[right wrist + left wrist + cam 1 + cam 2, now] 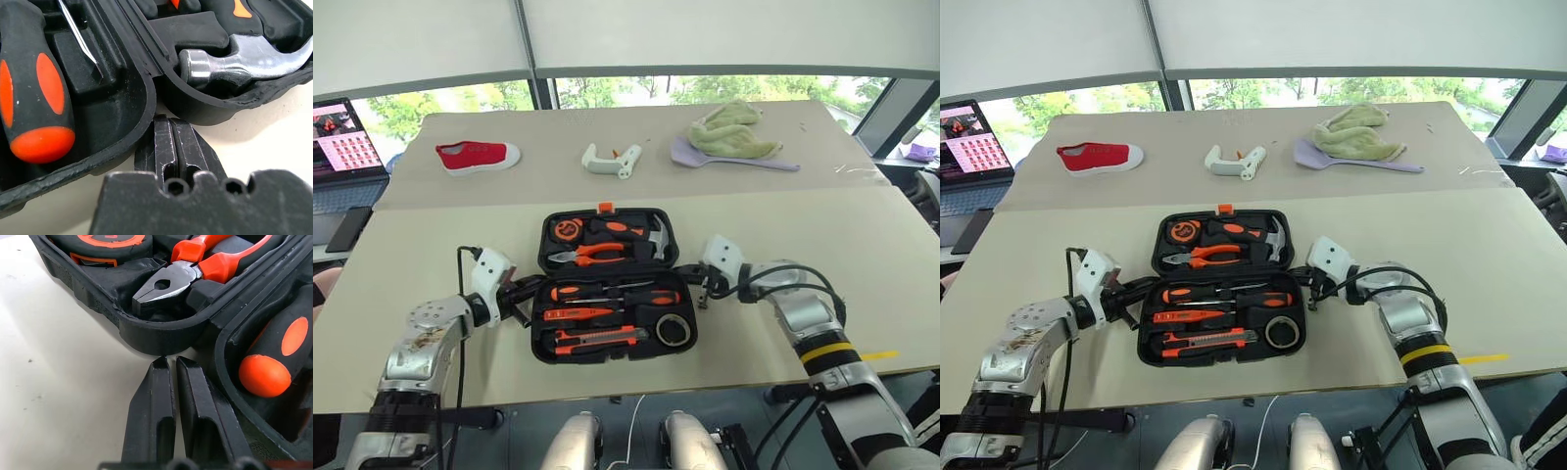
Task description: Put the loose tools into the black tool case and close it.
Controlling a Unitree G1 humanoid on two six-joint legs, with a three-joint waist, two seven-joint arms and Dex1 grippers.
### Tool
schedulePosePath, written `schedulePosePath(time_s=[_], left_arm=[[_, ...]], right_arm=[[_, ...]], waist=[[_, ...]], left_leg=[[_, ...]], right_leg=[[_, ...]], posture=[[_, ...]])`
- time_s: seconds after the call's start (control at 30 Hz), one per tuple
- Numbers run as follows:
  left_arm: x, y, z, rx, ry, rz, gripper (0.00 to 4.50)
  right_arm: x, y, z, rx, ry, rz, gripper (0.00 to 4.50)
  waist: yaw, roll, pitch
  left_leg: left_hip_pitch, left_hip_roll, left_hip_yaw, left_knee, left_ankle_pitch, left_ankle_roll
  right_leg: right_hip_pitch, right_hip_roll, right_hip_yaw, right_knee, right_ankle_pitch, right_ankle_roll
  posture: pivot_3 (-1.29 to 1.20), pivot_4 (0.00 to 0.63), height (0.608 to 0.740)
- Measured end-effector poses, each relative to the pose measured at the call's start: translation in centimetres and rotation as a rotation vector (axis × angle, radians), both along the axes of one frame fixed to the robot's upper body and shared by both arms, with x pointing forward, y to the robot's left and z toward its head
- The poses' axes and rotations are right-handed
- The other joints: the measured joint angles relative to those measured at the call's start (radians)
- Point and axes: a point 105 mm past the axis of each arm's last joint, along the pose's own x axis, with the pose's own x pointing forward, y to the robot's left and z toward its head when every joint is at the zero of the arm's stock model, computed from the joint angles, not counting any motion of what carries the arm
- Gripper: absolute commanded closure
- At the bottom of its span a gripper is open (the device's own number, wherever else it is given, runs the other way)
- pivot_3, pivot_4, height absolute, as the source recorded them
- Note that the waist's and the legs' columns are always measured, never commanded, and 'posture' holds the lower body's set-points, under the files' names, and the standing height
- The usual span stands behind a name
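Note:
The black tool case [636,211] lies open on the table in front of me, its orange latch [605,207] at the far edge. The near half holds two screwdrivers [607,293], a slim orange tester [579,313], a utility knife [597,339] and a dark tape roll [673,330]. Pliers [597,253] and a hammer [656,240] sit in the far half. My left gripper [168,361] is shut on nothing, its tips at the case's left side by the hinge. At the right side of the hinge my right gripper [171,120] is shut and empty too.
On the far part of the table lie a red shoe [477,155], a white fitting [612,160] and a green cloth [734,135] on a purple scoop [773,164]. A laptop [342,142] stands off the table's left edge.

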Motion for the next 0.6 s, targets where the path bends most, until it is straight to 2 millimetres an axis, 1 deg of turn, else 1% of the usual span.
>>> schedulePosePath(time_s=[0.07,0.17,0.33,0.37,0.4,0.43,0.47,0.5,0.6], left_arm=[[-0.1,-1.0,-0.1,0.009,-0.004,-0.033,4.2],[-0.3,-2.0,-0.5,-0.004,0.003,-0.059,4.2],[-0.7,-2.9,-0.6,-0.016,0.028,-0.081,4.2],[-0.7,-2.8,-0.5,-0.017,0.033,-0.076,3.96],[-0.7,-2.8,-0.4,-0.019,0.037,-0.073,3.67],[-0.7,-2.8,-0.3,-0.022,0.047,-0.069,3.6],[-0.8,-2.6,-0.2,-0.011,0.067,-0.059,3.23],[-0.9,-2.3,-0.1,0.004,0.091,-0.048,2.88],[-1.1,-0.3,1.2,-0.002,0.23,0.02,1.94]], right_arm=[[-1.0,-1.0,-0.2,-0.006,0.019,-0.015,4.5],[-1.8,-1.9,-0.3,-0.017,0.04,-0.037,4.5],[-2.7,-2.7,-0.4,0.001,0.072,-0.072,4.5],[-2.7,-2.8,-0.4,0.001,0.076,-0.076,4.5],[-2.7,-3.0,-0.4,-0.003,0.076,-0.078,4.21],[-2.7,-3.1,-0.3,-0.006,0.079,-0.083,3.92],[-2.7,-3.7,-0.2,0.001,0.108,-0.109,3.72],[-2.7,-4.2,0.0,0.019,0.139,-0.134,3.36],[-2.7,-6.3,1.6,0.063,0.252,-0.224,2.35]], waist=[[0.009,0.0,0.0],[0.009,0.0,0.0],[0.009,0.0,0.0],[0.008,0.0,0.0],[0.008,0.0,0.0],[0.009,0.0,0.0],[0.009,0.0,0.0],[0.008,0.0,0.0],[0.001,0.0,0.0]], left_leg=[[0.0,-0.001,0.0,0.0,0.0,0.0],[0.0,-0.001,0.0,0.0,0.0,0.001],[0.001,-0.001,0.0,0.0,0.0,0.001],[0.001,-0.001,0.0,0.0,0.0,0.001],[0.001,-0.001,0.0,0.0,0.0,0.001],[0.001,-0.001,0.0,0.0,0.0,0.001],[0.001,-0.001,0.0,0.001,0.0,0.001],[0.001,0.0,0.0,0.001,0.0,0.001],[0.001,0.001,0.0,0.001,0.0,0.001]], right_leg=[[0.001,-0.001,0.0,-0.001,0.0,0.001],[0.001,0.0,0.001,-0.001,0.0,0.001],[0.001,0.0,0.001,-0.001,0.0,0.001],[0.001,0.0,0.001,-0.001,0.0,0.001],[0.001,0.0,0.001,-0.001,0.0,0.001],[0.001,0.0,0.001,0.0,0.0,0.001],[0.001,0.0,0.001,-0.001,0.0,0.001],[0.001,0.0,0.001,0.0,0.0,0.001],[0.001,0.002,0.001,0.001,0.0,0.001]], posture=[[0.0,0.15,0.74],[0.0,0.15,0.74],[0.0,0.15,0.74],[0.0,0.15,0.74],[0.0,0.15,0.74],[0.0,0.15,0.74],[0.0,0.15,0.74],[0.0,0.15,0.74],[0.0,0.15,0.74]])
